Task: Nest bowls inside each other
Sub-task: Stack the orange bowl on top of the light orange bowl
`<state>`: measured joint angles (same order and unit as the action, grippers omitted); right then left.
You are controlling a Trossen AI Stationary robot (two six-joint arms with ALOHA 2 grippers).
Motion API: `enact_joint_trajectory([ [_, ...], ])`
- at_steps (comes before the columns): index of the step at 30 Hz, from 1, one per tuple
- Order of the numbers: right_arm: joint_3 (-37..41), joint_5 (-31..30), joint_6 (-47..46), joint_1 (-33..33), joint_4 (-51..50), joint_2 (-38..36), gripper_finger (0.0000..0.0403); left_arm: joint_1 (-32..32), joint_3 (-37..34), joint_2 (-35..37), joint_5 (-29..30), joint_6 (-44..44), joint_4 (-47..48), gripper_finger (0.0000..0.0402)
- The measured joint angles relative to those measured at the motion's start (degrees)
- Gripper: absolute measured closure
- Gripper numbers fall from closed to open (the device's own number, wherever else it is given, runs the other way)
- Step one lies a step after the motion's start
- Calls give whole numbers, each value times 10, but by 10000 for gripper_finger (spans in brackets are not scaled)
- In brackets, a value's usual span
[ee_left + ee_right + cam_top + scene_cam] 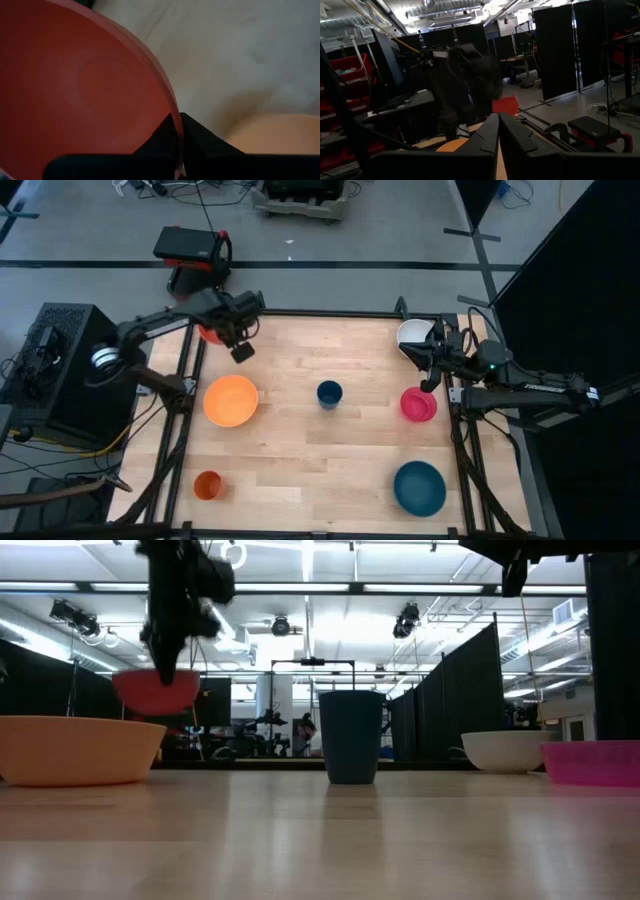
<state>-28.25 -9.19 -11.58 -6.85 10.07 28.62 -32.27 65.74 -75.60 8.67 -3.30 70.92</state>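
We see a red-orange bowl (75, 85), a yellow-orange bowl (231, 400), a white bowl (412, 332), a magenta-pink bowl (418, 405) and a teal bowl (419, 488). The small cup (329, 394) is dark blue, the other cup (208, 485) orange. The table (300, 450) shows pale wood grain, and both arms are dark.

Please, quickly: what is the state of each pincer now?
Left pincer: shut on the red bowl's rim, bowl lifted off the table.
Right pincer: shut, holding nothing, near the white bowl.
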Motion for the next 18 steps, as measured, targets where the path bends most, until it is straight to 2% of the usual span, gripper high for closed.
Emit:
enact_joint_trajectory([
  [12,0,0,3,0,0,0,403,100,74,168,-116,-4,99,402],
  [18,0,0,3,0,0,0,403,219,74,188,-123,-50,161,402],
])
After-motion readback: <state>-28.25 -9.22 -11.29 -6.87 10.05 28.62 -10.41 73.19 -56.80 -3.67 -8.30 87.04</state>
